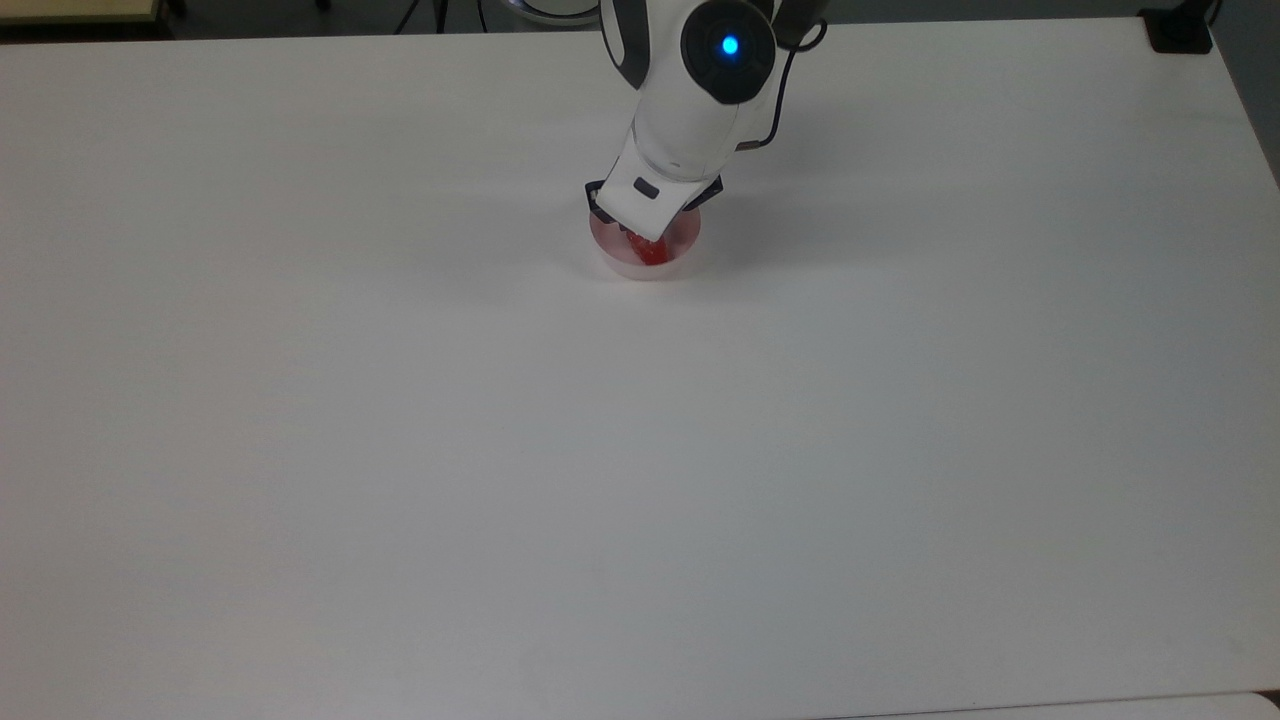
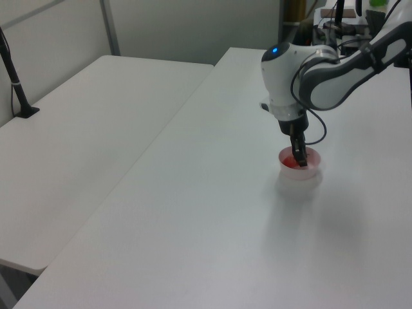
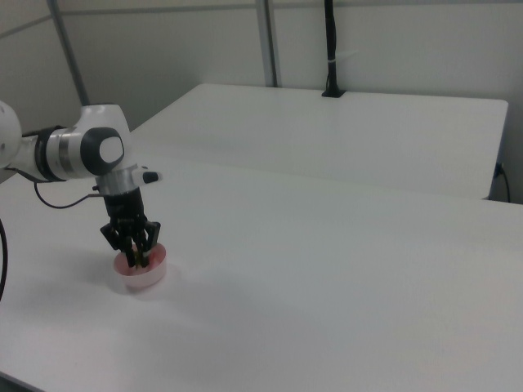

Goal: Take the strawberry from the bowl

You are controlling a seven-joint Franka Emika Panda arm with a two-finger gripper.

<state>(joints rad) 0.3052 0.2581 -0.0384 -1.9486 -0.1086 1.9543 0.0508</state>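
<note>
Progress: the grasp appears made, the lift barely begun. The broad white matte table (image 1: 500, 450) carries nothing between its near edge and the work point in the top view. At the work point stands the small round pale pink bowl with smooth plain walls (image 1: 676, 257), flat on the table. The small glossy red strawberry (image 1: 651, 252) shows as a red patch just under the fingertips, within the bowl's rim outline; a bit of the green cap can be made out between the fingers in the right view. In the right view the fruit (image 3: 139, 260) sits between the two dark fingers at about rim height, so the judgement is that it is held but not clear of the bowl (image 3: 147, 274). Remaining: raise it fully above the rim and away.

Gripper state: the black two-finger gripper (image 3: 134, 255) has its fingers drawn in on the strawberry, one on each side, as far as the right view shows. In the left view the fingers (image 2: 297, 154) reach into the bowl (image 2: 308, 171) from above.

Arm pose: the white and grey Franka arm (image 2: 322, 74) comes in from the far edge of the table in the top view, wrist housing with lit blue indicator (image 1: 729, 45) directly behind and above the bowl, the hand pointing nearly straight down with a slight tilt. A black cable (image 1: 772, 120) loops beside the wrist.

Beyond: a second white table (image 3: 343, 131) with a black upright post (image 3: 331, 49).
</note>
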